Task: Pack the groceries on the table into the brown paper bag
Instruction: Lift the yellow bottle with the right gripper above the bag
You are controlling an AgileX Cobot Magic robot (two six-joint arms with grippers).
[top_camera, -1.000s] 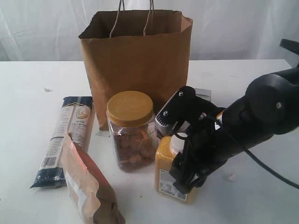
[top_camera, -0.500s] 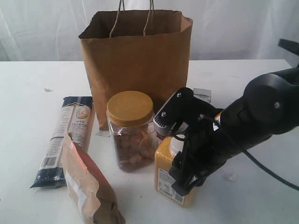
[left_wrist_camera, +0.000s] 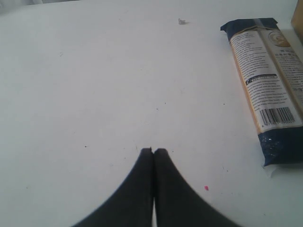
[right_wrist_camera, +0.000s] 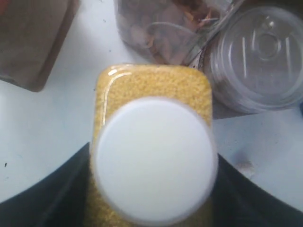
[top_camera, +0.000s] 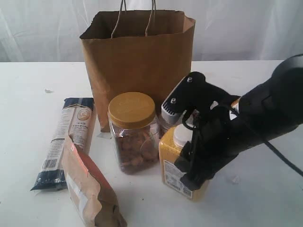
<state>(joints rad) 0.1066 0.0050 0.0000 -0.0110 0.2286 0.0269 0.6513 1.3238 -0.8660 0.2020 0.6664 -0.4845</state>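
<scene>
Yellow white-capped bottle [top_camera: 173, 161] is held just above the front of the white table [top_camera: 38, 75], just to the right of the clear yellow-lidded jar [top_camera: 132, 135]. They're so close I honestly can't tell if they touch. The right gripper [right_wrist_camera: 154, 189] is over it with one black finger on each side of the bottle's body, below the cap. On the wrist cam both fingers look snug against the yellow sides, so I'd call that pinching the bottle. The base is no longer resting on the table. Tucked right next to the bottle and the jar is the small tin can [right_wrist_camera: 258, 56], upright, with a clear plastic cover on top. Behind all three the brown paper bag [top_camera: 137, 61] stands upright with its mouth open and its cord handles sticking up. Over to the left of the jar, the long navy-beige pasta packet [top_camera: 68, 137] lies flat, and the brown-orange pouch [top_camera: 87, 189] sits at the front edge by the packet's near end. The left gripper [left_wrist_camera: 154, 151] has its fingers pressed together with nothing in them, over bare tabletop near the pasta packet.
</scene>
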